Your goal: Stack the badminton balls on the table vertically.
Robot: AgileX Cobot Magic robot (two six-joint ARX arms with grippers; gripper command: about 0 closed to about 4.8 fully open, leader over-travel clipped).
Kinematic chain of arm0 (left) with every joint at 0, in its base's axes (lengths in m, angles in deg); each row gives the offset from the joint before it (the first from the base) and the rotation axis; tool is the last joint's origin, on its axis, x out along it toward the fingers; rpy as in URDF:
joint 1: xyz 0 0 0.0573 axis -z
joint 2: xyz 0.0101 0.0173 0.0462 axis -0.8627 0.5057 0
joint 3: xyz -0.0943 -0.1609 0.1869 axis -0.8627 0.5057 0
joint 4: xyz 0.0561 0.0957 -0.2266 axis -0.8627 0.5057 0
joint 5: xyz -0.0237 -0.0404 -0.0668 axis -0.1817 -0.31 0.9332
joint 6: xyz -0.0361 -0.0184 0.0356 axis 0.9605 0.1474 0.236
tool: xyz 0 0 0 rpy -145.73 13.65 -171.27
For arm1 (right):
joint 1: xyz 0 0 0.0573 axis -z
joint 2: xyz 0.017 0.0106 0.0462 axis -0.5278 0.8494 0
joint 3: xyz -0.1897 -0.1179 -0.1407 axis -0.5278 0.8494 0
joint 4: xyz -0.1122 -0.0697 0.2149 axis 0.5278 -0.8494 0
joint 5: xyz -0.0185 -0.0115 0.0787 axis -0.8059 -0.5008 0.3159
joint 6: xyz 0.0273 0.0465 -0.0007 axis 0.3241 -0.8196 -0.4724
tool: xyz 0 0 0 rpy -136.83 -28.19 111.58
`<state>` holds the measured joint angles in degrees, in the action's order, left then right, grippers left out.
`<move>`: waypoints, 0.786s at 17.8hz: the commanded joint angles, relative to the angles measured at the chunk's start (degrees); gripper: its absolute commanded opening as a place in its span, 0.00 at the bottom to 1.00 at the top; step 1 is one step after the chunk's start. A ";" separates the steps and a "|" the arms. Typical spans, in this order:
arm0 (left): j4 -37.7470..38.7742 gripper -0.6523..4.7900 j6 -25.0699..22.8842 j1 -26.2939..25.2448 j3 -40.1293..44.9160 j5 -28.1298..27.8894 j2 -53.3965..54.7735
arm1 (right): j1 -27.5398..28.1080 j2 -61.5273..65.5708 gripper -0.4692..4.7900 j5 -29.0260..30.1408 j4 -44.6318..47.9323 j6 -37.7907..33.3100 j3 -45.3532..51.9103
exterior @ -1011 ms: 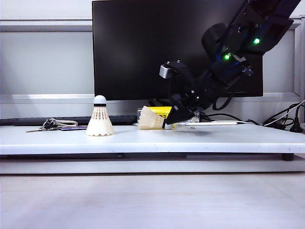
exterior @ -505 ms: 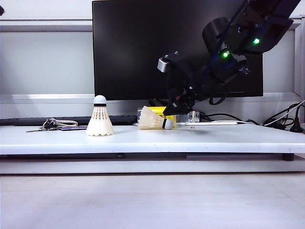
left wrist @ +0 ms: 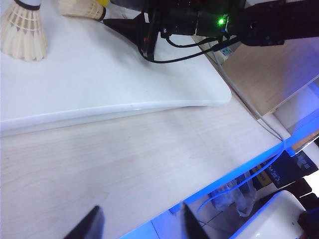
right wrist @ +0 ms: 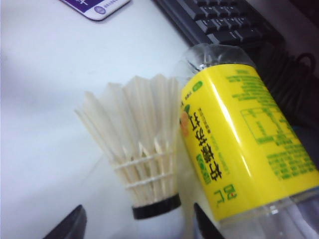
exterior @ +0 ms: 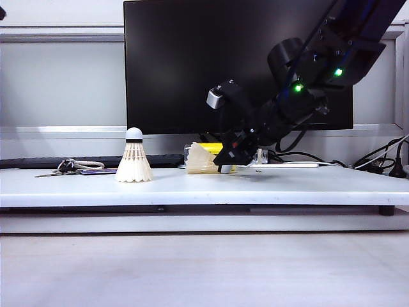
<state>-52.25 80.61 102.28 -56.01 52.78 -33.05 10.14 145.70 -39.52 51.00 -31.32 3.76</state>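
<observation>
A: Lying shuttlecock [right wrist: 144,164], right wrist view. It rests on its side on the table [exterior: 287,185]. Its long axis runs straight away from the right gripper [right wrist: 137,224], with the black band and cork end nearest the fingertips and the feather skirt fanning away from them. The cork itself falls at the frame edge, between the two dark fingers [right wrist: 67,226]

B: And the state of that gripper?

A: Its fingers stand part open, one to each side of the cork end, pinching nothing. Whether a pad touches the cork cannot be told. Just beside one finger, and touching the feathers, lies the clear bottle with the yellow label [right wrist: 244,149], roughly parallel to the shuttlecock

B: Where is the second one?

A: Upright shuttlecock [exterior: 133,161], exterior view. It stands skirt-down and cork-up on the same table, well apart from the right gripper [exterior: 225,163] and beyond the feather end of the lying one [exterior: 201,160]

B: Which arm is nearer?

A: The right, clearly. The left gripper [left wrist: 139,224] hangs over the front edge of the wooden desktop, its fingers apart and empty, and both shuttlecocks are far from it. A judgement: closing across the cork end suits this axis, though the bottle crowds one finger
</observation>
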 commanded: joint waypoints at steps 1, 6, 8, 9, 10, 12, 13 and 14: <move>-1.20 0.50 -1.16 -0.02 -0.17 -0.13 0.04 | -0.13 1.27 0.61 0.02 2.62 0.24 -0.31; -1.44 0.50 -1.22 -0.02 -0.17 -0.15 0.04 | -0.11 2.71 0.51 0.04 4.59 0.17 -0.33; -1.46 0.50 -1.22 0.00 -0.17 -0.15 0.04 | -0.11 3.65 0.49 0.02 4.92 0.15 -0.37; -1.46 0.50 -1.22 -0.02 -0.17 -0.15 0.04 | -0.11 4.59 0.49 -0.04 4.57 -0.37 -1.05; -1.46 0.50 -1.22 0.00 -0.17 -0.13 0.04 | -0.11 4.83 0.49 -0.04 4.13 -0.52 -1.40; -1.49 0.50 -1.20 -0.02 -0.17 -0.15 0.04 | -0.11 4.81 0.46 0.02 4.28 -0.55 -1.92; -1.44 0.50 -1.22 -0.02 -0.17 -0.15 0.04 | -0.11 4.81 0.46 -0.04 3.54 -1.36 -2.62; -1.49 0.50 -1.22 -0.02 -0.17 -0.15 0.04 | -0.04 4.81 0.34 -0.13 0.04 -1.84 -4.22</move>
<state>-52.90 79.80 102.28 -55.99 52.65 -33.05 10.14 150.77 -39.48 52.18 -32.81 0.02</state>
